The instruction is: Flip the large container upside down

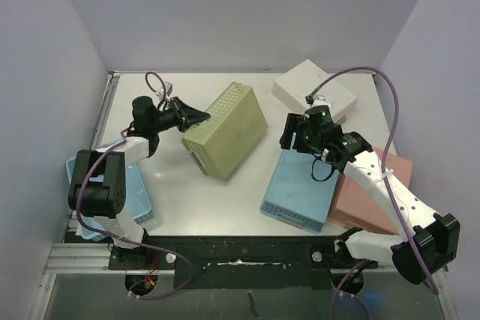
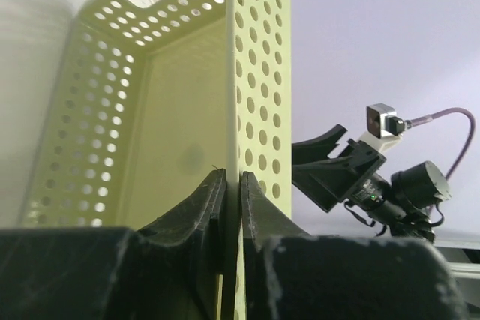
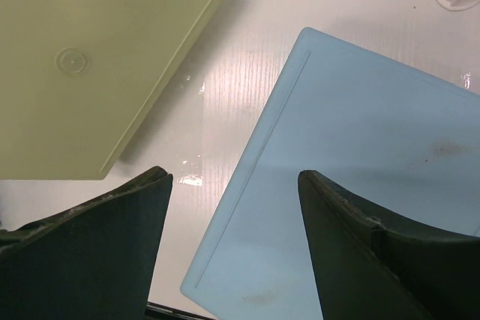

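Observation:
The large container (image 1: 229, 129) is a yellow-green perforated bin, tipped up on the table with its flat base turned up and to the right and its mouth facing left. My left gripper (image 1: 201, 118) is shut on its thin side wall at the rim. In the left wrist view the wall (image 2: 255, 73) runs straight up from between the two black fingers, with the left gripper (image 2: 232, 181) pinching it. The right gripper (image 1: 298, 139) hangs open above a blue container (image 1: 300, 185). From the right wrist, the gripper (image 3: 234, 177) holds nothing, and the bin's base (image 3: 82, 58) lies to the left.
The blue container (image 3: 360, 162) lies base up at centre right, beside a pink one (image 1: 375, 192). A white perforated basket (image 1: 313, 91) sits at the back right, and a blue basket (image 1: 135, 192) under the left arm. Walls close in the table on three sides.

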Tool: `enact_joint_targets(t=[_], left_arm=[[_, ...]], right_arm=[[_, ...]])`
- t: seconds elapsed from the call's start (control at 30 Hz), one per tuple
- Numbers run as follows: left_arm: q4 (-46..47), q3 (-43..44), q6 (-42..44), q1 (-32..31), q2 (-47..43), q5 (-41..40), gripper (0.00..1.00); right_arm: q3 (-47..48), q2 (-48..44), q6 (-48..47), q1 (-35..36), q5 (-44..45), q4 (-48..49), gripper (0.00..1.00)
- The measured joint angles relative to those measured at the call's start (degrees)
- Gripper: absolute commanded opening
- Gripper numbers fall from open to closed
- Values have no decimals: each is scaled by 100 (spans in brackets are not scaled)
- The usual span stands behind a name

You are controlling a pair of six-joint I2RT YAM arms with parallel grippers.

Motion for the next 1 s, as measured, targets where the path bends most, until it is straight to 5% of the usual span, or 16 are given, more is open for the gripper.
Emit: enact_joint_targets(t=[0.43, 0.67, 1.0], left_arm=[[-3543, 1014, 2715, 817, -74, -393, 34], [-5698, 1965, 4242, 798, -74, -1639, 46], [-7042, 2251, 4883, 798, -96, -3241, 53]], right_arm=[[0, 2, -4, -33, -2, -2, 70], [2, 37, -17, -33, -11, 0, 70], [96, 208, -17, -35, -74, 9, 70]])
